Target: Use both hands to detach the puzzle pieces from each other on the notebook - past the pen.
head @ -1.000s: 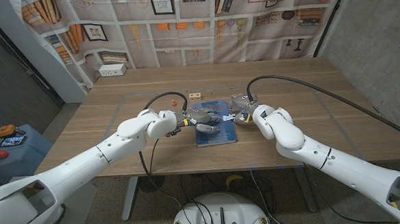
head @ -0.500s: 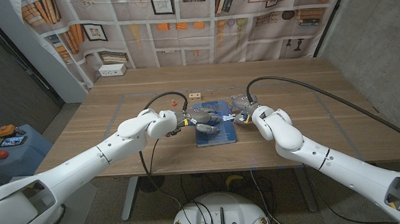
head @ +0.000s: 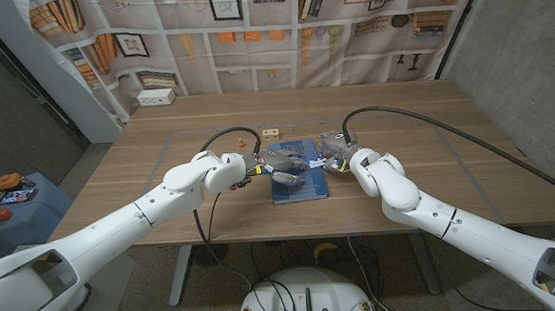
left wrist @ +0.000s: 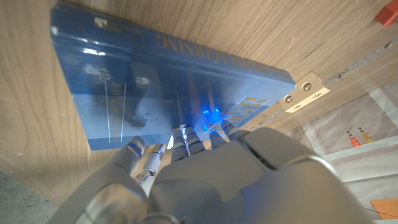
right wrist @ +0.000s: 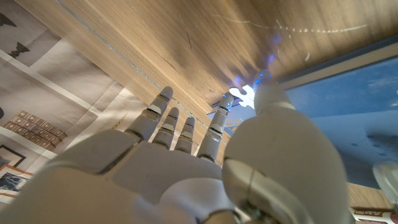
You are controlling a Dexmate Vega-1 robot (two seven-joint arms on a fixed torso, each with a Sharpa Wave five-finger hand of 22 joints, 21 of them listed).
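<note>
While your right hand (head: pixel 332 154) is closing on the puzzle pieces (right wrist: pixel 244 96) over the blue notebook (head: pixel 298 185), I cannot tell whether the pieces are apart yet.

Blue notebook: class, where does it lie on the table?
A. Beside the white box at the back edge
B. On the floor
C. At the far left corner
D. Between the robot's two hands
D: the blue notebook lies mid-table, with the left hand and right hand at its sides.
</note>
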